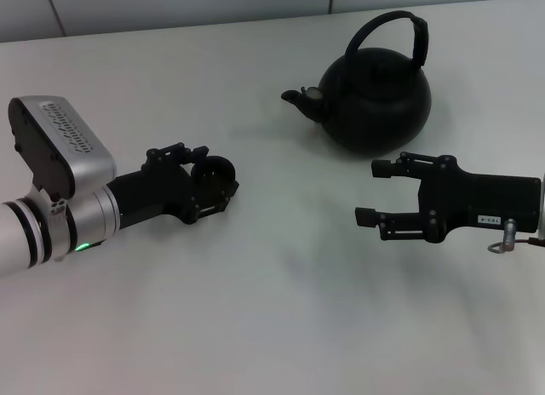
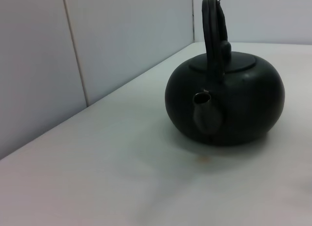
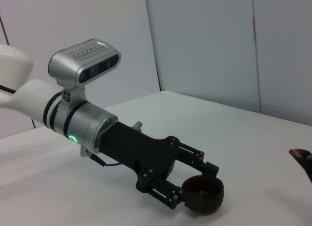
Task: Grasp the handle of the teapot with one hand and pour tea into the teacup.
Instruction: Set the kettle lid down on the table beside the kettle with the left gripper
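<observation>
The round black teapot stands at the back of the table, its spout pointing toward the left arm and its arched handle upright. In the left wrist view the teapot shows spout first, with the handle edge-on. At the left of the table, my left gripper is shut on the small dark teacup. The right wrist view shows that teacup held between the left gripper's fingers, low over the table. My right gripper is open and holds nothing, just in front of the teapot.
A small amber drop lies on the white table in front of the teapot. A pale panelled wall runs along the table's far edge.
</observation>
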Action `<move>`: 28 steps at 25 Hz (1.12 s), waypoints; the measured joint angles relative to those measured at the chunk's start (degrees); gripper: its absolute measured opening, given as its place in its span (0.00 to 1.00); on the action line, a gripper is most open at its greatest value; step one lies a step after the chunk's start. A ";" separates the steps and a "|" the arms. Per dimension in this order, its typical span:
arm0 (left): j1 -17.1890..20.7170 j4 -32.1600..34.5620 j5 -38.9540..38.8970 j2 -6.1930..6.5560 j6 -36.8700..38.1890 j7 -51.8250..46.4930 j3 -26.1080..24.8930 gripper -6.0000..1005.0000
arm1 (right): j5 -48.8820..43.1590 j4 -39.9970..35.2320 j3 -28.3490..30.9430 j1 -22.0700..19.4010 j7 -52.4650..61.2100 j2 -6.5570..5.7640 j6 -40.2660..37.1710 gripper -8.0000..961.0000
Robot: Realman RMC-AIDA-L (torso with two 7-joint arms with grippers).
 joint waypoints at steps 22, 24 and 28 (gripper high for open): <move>1.10 -0.25 -0.62 0.00 0.36 0.73 0.80 0.70 | 0.03 0.00 0.01 0.34 0.00 0.00 -0.02 0.86; 1.23 0.03 -0.63 0.00 0.85 0.41 0.80 0.71 | 0.01 0.00 0.01 0.33 0.00 0.01 -0.02 0.86; 1.34 0.14 -0.72 0.00 1.12 0.37 0.79 0.75 | -0.07 0.00 0.01 0.30 0.00 0.00 -0.03 0.86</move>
